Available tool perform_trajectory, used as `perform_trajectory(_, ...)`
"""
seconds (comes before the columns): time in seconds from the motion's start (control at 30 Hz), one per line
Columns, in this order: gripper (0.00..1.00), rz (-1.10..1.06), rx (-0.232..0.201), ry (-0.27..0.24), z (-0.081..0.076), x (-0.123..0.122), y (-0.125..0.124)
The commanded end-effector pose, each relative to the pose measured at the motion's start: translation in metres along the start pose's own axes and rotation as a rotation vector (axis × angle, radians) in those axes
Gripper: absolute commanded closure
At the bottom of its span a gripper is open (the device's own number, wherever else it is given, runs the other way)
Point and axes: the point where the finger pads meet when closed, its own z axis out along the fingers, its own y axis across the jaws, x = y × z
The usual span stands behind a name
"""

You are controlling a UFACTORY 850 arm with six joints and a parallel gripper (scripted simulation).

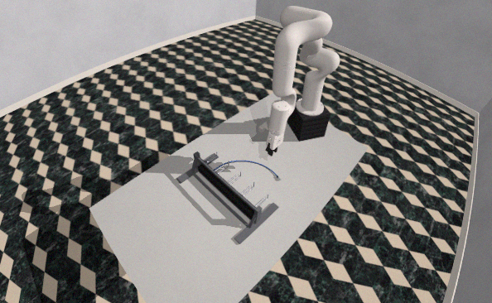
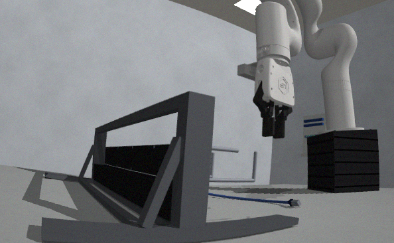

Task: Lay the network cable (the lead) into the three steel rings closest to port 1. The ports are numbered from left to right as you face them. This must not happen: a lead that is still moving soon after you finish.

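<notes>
A blue network cable (image 1: 250,161) (image 2: 247,198) lies on the grey table (image 1: 176,248). It curves from the far end of the dark port rack (image 1: 225,188) (image 2: 194,159) to its loose plug (image 1: 277,178) (image 2: 294,202), which rests on the table. Thin steel rings (image 1: 248,189) (image 2: 254,166) stand in rows in front of the rack. My gripper (image 1: 270,152) (image 2: 273,133) hangs well above the table, beyond the cable's arc and towards the robot base. Its fingers point down, stand a little apart and hold nothing.
The robot's black pedestal (image 1: 308,124) (image 2: 343,159) stands at the table's far edge, close behind the gripper. The rack's long grey feet (image 1: 254,225) (image 2: 240,222) stick out across the table. Checkered floor surrounds the table.
</notes>
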Motion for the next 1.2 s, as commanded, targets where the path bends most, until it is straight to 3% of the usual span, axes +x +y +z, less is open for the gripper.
perform_trajectory(0.0,0.65,0.0,0.0,0.0,-0.001,0.0,-0.001)
perform_trajectory(0.53,0.65,0.0,0.0,0.0,0.002,0.0,-0.001)
perform_trajectory(1.17,0.65,0.0,-0.001,0.0,0.021,0.0,-0.001)
